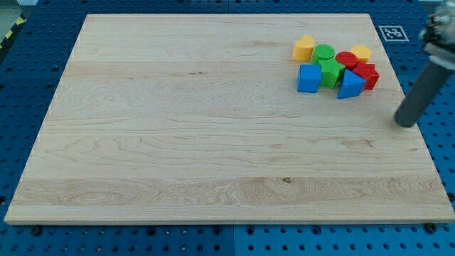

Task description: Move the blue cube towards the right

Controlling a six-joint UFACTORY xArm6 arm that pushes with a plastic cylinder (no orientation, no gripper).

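Camera view shows the blue cube [308,78] on the view's left edge of a tight cluster near the table's [178,142] top right, touching a green block [331,72]. My tip [406,123], a bare rod with no end effector to open or close, sits well apart to the cluster's lower right. I judge it must circle to the cube's left side before pushing rightward.

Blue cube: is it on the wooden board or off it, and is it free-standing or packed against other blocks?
On the board. The blue cube sits at the cluster's left edge, against the green block. My tip is well to its right.
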